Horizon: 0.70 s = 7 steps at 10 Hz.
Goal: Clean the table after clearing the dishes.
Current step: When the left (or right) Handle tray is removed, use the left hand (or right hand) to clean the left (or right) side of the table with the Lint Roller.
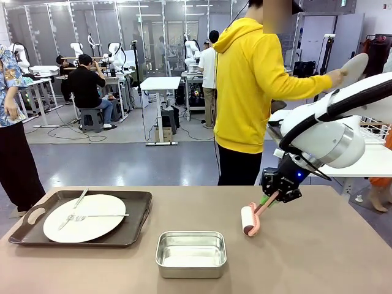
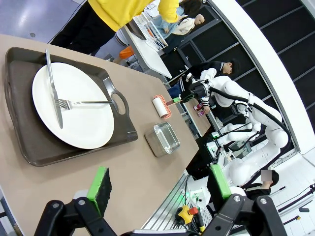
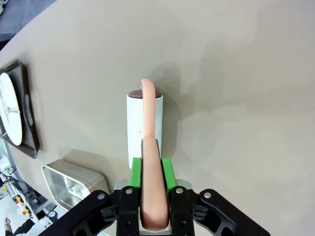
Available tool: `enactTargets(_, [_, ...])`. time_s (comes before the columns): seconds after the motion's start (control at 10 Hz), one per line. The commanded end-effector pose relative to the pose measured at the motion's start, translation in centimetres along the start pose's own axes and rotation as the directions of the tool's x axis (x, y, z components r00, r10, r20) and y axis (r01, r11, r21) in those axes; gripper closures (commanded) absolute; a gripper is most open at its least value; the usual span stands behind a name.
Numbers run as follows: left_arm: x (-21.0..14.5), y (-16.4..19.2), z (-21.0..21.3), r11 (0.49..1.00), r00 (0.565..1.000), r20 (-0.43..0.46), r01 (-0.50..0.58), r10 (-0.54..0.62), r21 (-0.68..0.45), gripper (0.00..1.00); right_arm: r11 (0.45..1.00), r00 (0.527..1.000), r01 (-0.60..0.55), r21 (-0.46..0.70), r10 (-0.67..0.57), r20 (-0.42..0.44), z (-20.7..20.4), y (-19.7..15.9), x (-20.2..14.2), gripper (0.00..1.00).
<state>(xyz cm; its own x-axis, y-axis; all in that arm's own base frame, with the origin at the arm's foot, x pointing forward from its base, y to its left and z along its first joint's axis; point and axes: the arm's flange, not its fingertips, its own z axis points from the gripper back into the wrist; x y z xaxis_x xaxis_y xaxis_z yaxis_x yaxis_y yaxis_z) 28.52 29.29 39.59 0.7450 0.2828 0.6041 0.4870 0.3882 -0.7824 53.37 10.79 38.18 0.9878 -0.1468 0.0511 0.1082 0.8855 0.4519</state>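
On the tan table (image 1: 318, 257), at the left, a white plate (image 1: 84, 217) with silver cutlery lies on a dark brown tray (image 1: 138, 205). My right gripper (image 1: 269, 199) is shut on the pink handle of a lint roller (image 1: 248, 220). The roller's white roll (image 3: 143, 123) rests on the tabletop (image 3: 236, 73), and the green pads of the right gripper (image 3: 150, 169) clamp the handle. My left gripper (image 2: 160, 184) hangs open above the table, looking down on the plate (image 2: 74, 105) and the roller (image 2: 160, 105). A person in a yellow hoodie holds another white plate (image 1: 355, 67) at the far right.
A small steel pan (image 1: 191, 253) stands near the front edge, between the tray and the roller. Behind the right arm is a white side table (image 1: 367, 162) with a wire rack. The person (image 1: 251, 92) stands at the far side of the table.
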Motion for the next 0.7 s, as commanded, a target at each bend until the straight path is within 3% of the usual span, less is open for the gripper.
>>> enactTargets(0.0, [-0.13,-0.17,0.26,1.000,1.000,0.006,0.010,-0.010,-0.006,0.00,0.983,1.000,0.026,-0.180,-0.024,0.015,-1.59,-3.09,-0.94,0.79])
enactTargets(0.6, [-0.13,-0.17,0.26,1.000,1.000,0.006,0.010,-0.010,-0.006,0.00,0.899,0.992,0.119,-0.421,-0.093,0.081,-1.05,-2.51,-1.35,0.79])
